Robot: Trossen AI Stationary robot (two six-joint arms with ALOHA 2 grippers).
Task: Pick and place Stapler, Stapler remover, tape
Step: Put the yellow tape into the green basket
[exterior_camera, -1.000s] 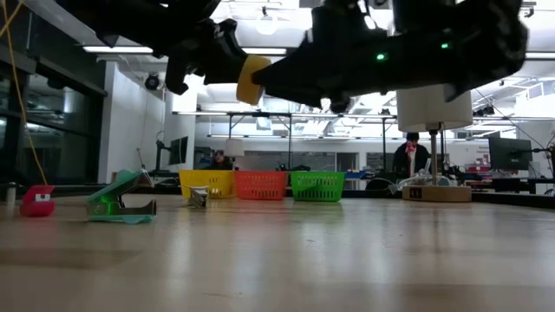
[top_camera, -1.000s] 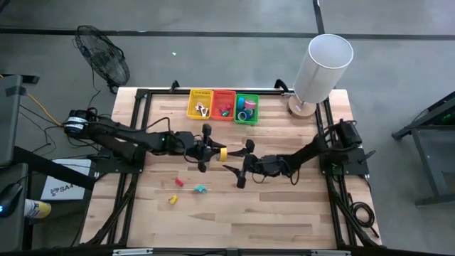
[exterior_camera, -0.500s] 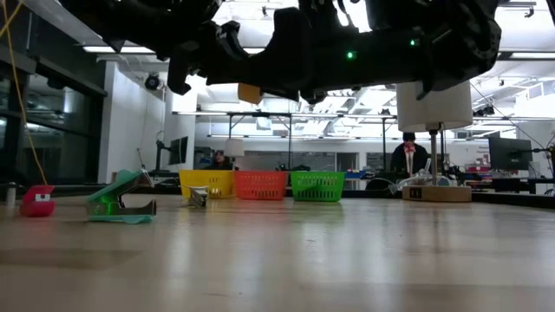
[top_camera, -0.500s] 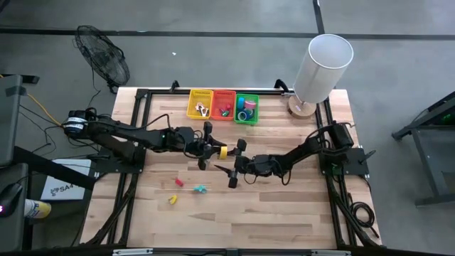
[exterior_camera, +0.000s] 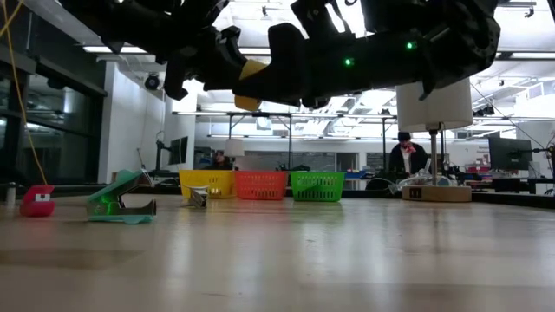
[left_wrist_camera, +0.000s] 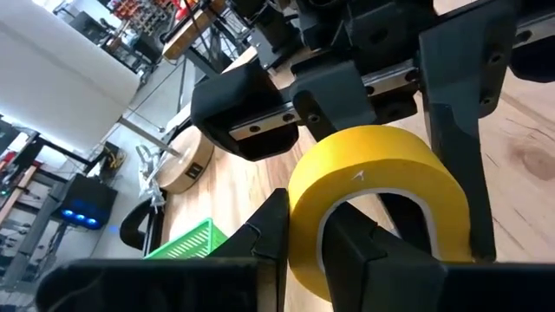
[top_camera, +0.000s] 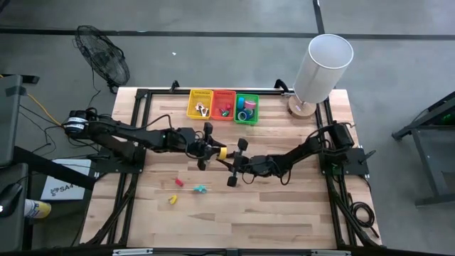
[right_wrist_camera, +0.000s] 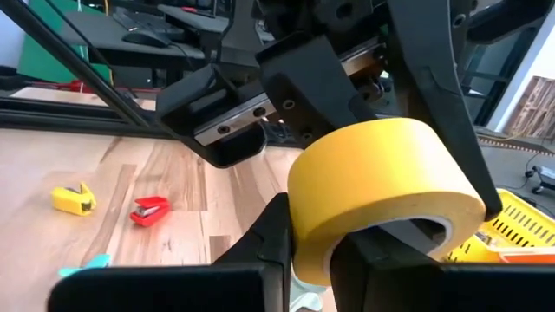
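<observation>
A yellow tape roll (top_camera: pixel 222 152) hangs above the table's middle, with both grippers on it. My left gripper (top_camera: pixel 215 151) comes from the table's left and is shut on the roll. My right gripper (top_camera: pixel 232 157) comes from the right and is shut on the opposite side of the roll. On the boards nearer the front lie a small teal stapler (top_camera: pixel 200 189), a small red piece (top_camera: pixel 178 181) and a small yellow piece (top_camera: pixel 172 200). More tape rolls lie in the green basket (top_camera: pixel 247 108). Which piece is the stapler remover I cannot tell. My left gripper pinches the roll's wall (left_wrist_camera: pixel 305 247), one finger (left_wrist_camera: pixel 368 256) in the centre hole and one (left_wrist_camera: pixel 267 234) outside. It reaches in nearly level from the table's left. The roll is lifted clear of the table. My right gripper pinches the wall on the roll's other side (right_wrist_camera: pixel 314 247), one finger (right_wrist_camera: pixel 377 251) under the inner face and one (right_wrist_camera: pixel 269 234) outside. It comes level from the table's right, facing the left gripper. The roll hangs clear between the two.
Yellow (top_camera: pixel 200 104), red (top_camera: pixel 223 104) and green baskets stand in a row at the far edge. A tall white cylinder on a round base (top_camera: pixel 320 64) stands at the far right corner. Bare boards lie toward the near edge. A person (exterior_camera: pixel 408 156) sits beyond the table.
My right gripper has moved toward the table's left, up to the yellow roll, and has shut on its wall. My left gripper has kept its hold, and the roll has stayed lifted in the same place.
</observation>
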